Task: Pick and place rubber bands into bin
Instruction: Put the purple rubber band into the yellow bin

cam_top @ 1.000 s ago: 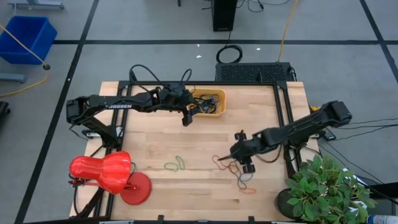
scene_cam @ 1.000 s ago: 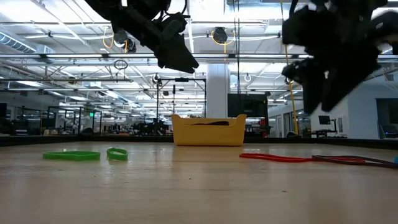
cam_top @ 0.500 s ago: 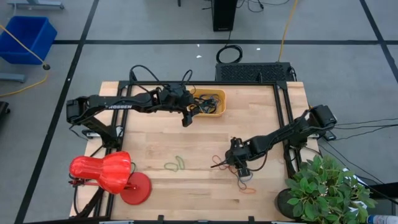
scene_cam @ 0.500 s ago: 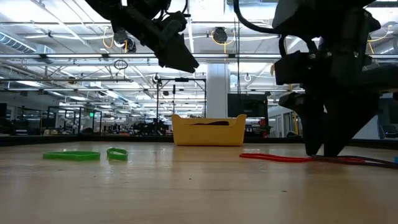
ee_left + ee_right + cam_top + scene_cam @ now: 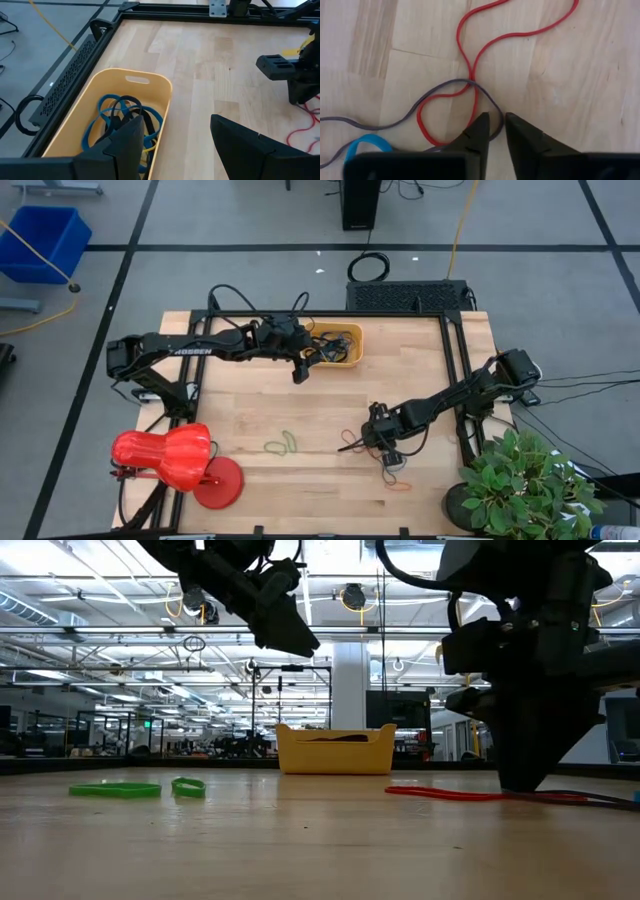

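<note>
Nearby, right claw (image 5: pixel 492 131) nearly closed around tangled red (image 5: pixel 470 70) and grey rubber bands (image 5: pixel 420 102).

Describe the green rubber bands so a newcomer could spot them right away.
Start at the red lamp on the table's near left corner. Just right of it lie two green bands on bare wood, well apart from the red and dark tangle under the right hand.

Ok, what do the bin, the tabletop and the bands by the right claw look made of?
Bin: likely moulded plastic, smooth matte yellow with rounded corners. Tabletop: pale wood, visible grain and plank joints. Red band and grey band: thin limp loops lying in curves, probably rubber.
</note>
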